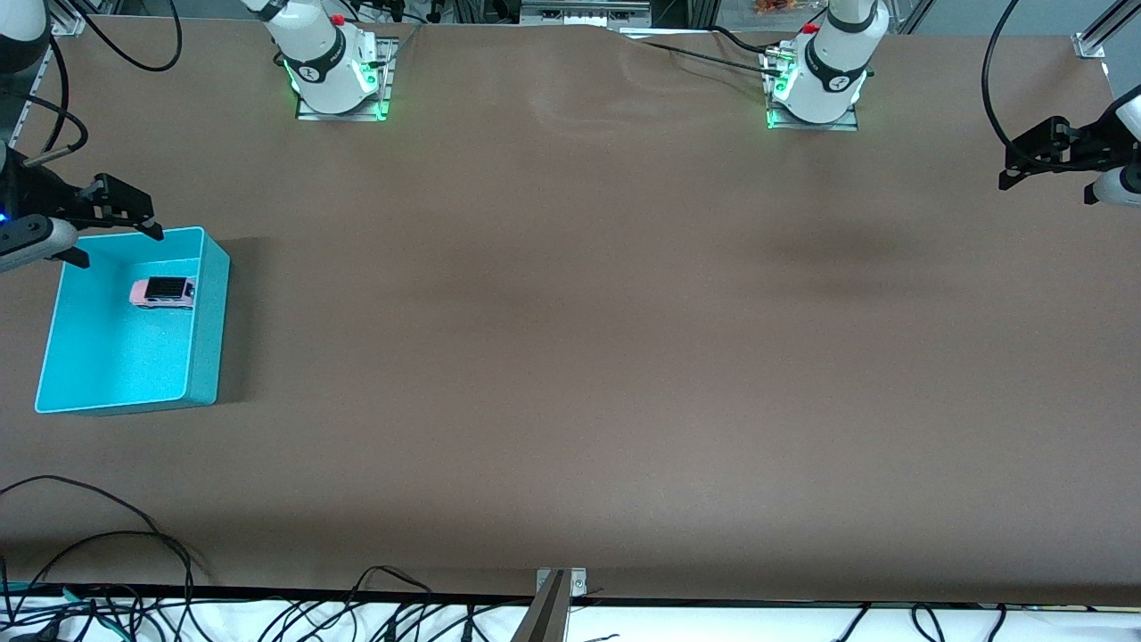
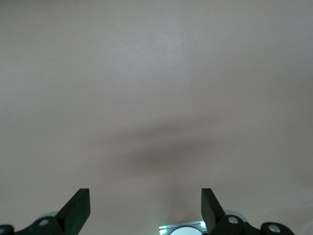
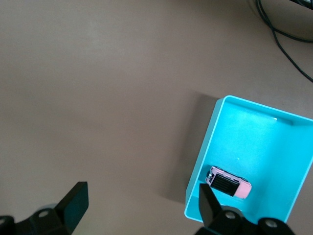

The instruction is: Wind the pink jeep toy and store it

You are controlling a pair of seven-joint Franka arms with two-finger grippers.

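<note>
Fingers of the right gripper (image 1: 120,223) stand wide apart and hold nothing; it hangs over the farther rim of the turquoise bin (image 1: 207,312), at the right arm's end of the table. In the right wrist view the right gripper (image 3: 142,205) shows its two dark fingertips (image 3: 74,200) spread, with bare brown table (image 3: 98,98) between them and the bin (image 3: 205,152) off to one side.

The pink jeep toy (image 1: 163,292) lies on its wheels on the bin's floor, in the half farther from the front camera, close to the wall toward the table's middle. Its long axis runs along the table's length; which end is the nose cannot be told. The right wrist view shows the toy (image 3: 229,183) just beside that wall, its black roof up, a closeness the front view makes less plain.

The left gripper (image 1: 1038,156) waits at the left arm's end of the table, above its edge. The left wrist view shows the left gripper (image 2: 145,208) with fingers wide apart and empty, over plain table with only a soft shadow.

The table (image 1: 570,357) lies open between the bin and the left arm's end. Cables (image 1: 107,544) trail along the nearest edge
</note>
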